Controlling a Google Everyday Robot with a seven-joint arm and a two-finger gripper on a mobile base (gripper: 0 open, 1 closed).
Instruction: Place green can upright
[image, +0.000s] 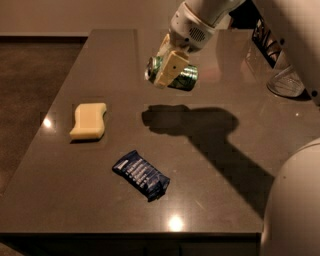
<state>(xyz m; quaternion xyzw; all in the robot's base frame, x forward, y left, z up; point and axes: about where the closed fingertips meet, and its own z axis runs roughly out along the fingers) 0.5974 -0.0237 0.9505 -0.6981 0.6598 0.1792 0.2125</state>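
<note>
Hanging in the air above the bench (100, 65), the green can (186, 78) lies on its side, not upright, clamped crosswise in my tool (170, 75). One cream-coloured finger (167, 69) presses across the near side of the can; the other finger is hidden behind it. The can's silver end (151, 68) faces left and toward the camera, and its green body points right. It touches nothing but the tool. My arm (197, 22) reaches down to it from the upper right, white and rounded. Directly beneath the can, a dark shadow (185, 121) falls on the brown, glossy bench and stretches away to the lower right. Well to the left of that shadow rests a yellow sponge (89, 120), flat and with wavy edges. Nearer the front edge, between sponge and shadow, lies a blue packet (141, 175) with pale print, set at a slant. At the far right of the bench stands a clear glass vessel (286, 82), partly cut off by my arm. A pale, curved part of my body (295, 200) fills the lower right corner.
</note>
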